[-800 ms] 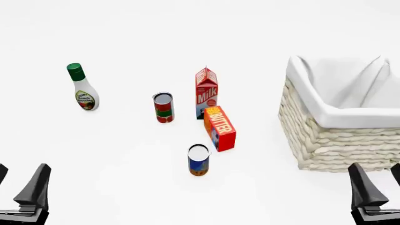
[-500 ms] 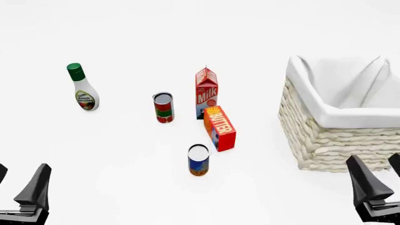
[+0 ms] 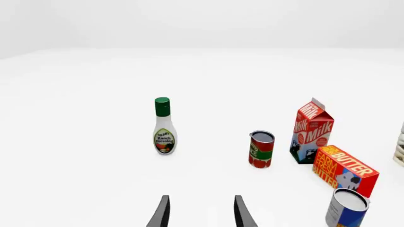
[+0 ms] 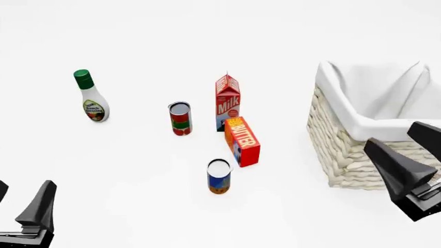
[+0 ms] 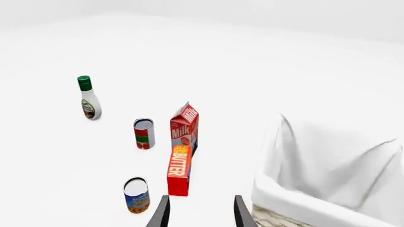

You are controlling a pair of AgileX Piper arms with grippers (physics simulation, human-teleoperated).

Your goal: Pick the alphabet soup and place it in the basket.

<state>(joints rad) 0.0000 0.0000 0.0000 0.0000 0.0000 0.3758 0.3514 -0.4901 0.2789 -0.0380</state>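
Observation:
The alphabet soup (image 4: 219, 176) stands upright on the white table, a small can with a silver top and blue label, just in front of the butter box. It also shows in the left wrist view (image 3: 346, 208) and the right wrist view (image 5: 136, 195). The basket (image 4: 344, 155) stands at the right, cream wicker with a white lining (image 5: 328, 161). My right gripper (image 4: 391, 135) is open and empty, raised in front of the basket's near side, well right of the soup. My left gripper (image 4: 20, 199) is open and empty at the near left, far from the soup.
A ranch dressing bottle (image 4: 90, 98) stands at the far left. A red-and-green can (image 4: 179, 118), a milk carton (image 4: 227, 101) and a red butter box (image 4: 242, 139) stand in a cluster just behind the soup.

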